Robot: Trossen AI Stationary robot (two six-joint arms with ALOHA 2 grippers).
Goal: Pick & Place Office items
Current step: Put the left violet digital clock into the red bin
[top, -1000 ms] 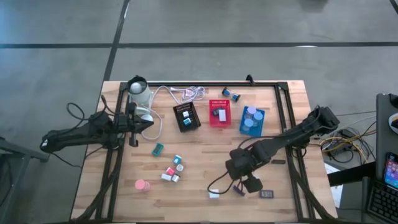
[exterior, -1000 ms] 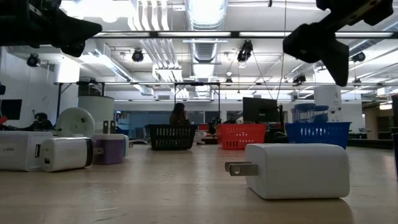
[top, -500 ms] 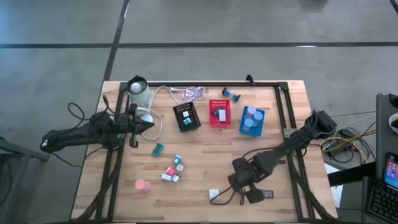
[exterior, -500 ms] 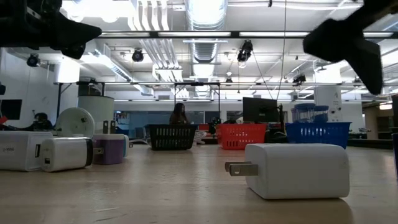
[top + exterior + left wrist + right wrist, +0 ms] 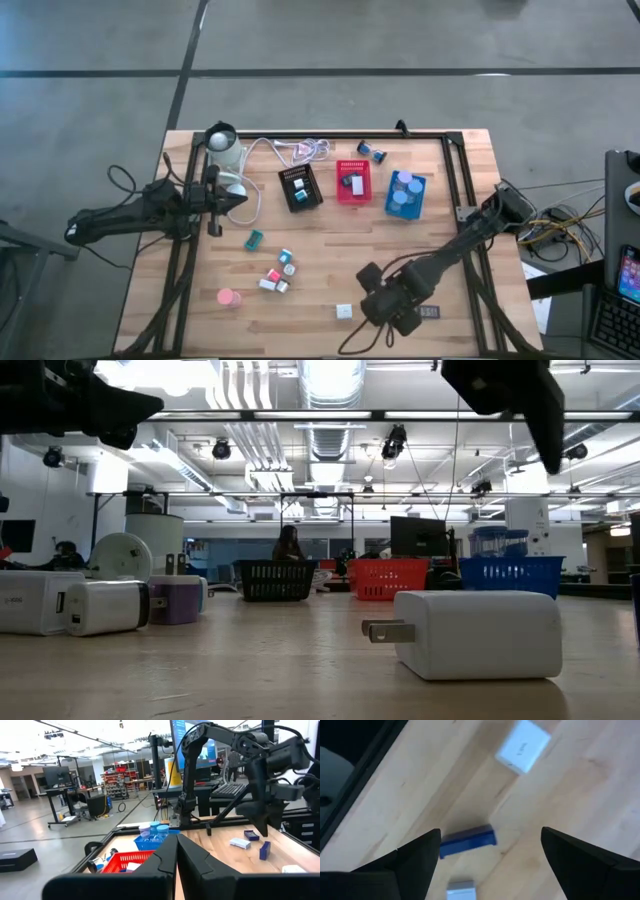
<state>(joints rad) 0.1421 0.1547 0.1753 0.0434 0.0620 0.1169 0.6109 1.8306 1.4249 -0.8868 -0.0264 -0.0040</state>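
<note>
Bench (image 5: 330,262): pale wood, framed by black rails.
Right arm: reaches across to the near middle of the bench.
Right hand (image 5: 385,325): fingers spread wide, holding nothing, hanging over a small blue block (image 5: 468,841) and just right of a white block (image 5: 344,312).
Left arm: waits at the bench's left edge.
Left hand (image 5: 176,854): fingers pressed together, empty.
Trays: black tray (image 5: 300,188), red tray (image 5: 352,182) and blue tray (image 5: 405,194) in a row at the far side, each with pieces inside.
Loose office items: teal block (image 5: 254,239); a small cluster (image 5: 278,274) of pink, teal and white blocks; pink roll (image 5: 229,297) at near left; dark rectangle (image 5: 430,313) near the right hand.
</note>
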